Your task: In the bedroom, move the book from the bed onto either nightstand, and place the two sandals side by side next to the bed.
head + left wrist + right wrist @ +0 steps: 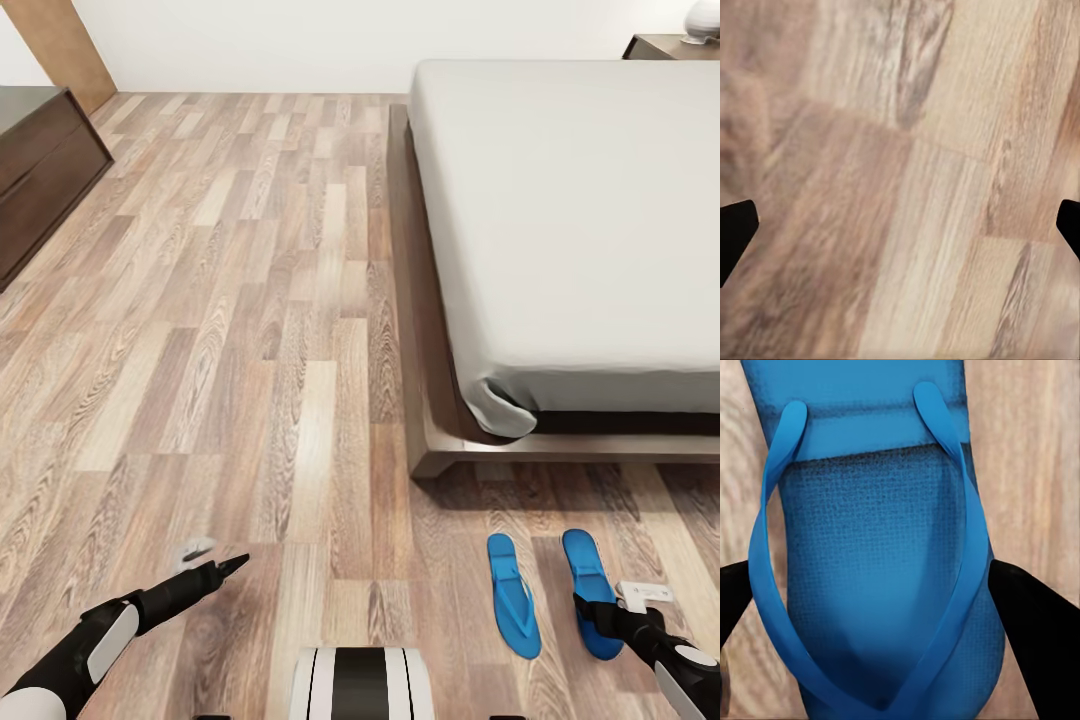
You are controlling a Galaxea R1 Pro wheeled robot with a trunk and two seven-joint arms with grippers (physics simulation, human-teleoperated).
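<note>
My right gripper (592,606) – fingers closed on the right sandal (590,590) | left sandal (514,595) beside it, off the bed (440,455) foot corner | left gripper (235,565) – parted over floor (250,350)

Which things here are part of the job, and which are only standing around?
Part of the job: two sandals, bed, nightstand, right gripper holding one sandal.
Standing around: dark cabinet, tall wood panel.

Bare wood floor (230,330) lies open left of the bed (570,220), up to the dark cabinet (40,180) at far left; the bed frame blocks the right; the left sandal lies just before its foot, the right one is held in the right gripper, a narrow floor strip between them.
</note>
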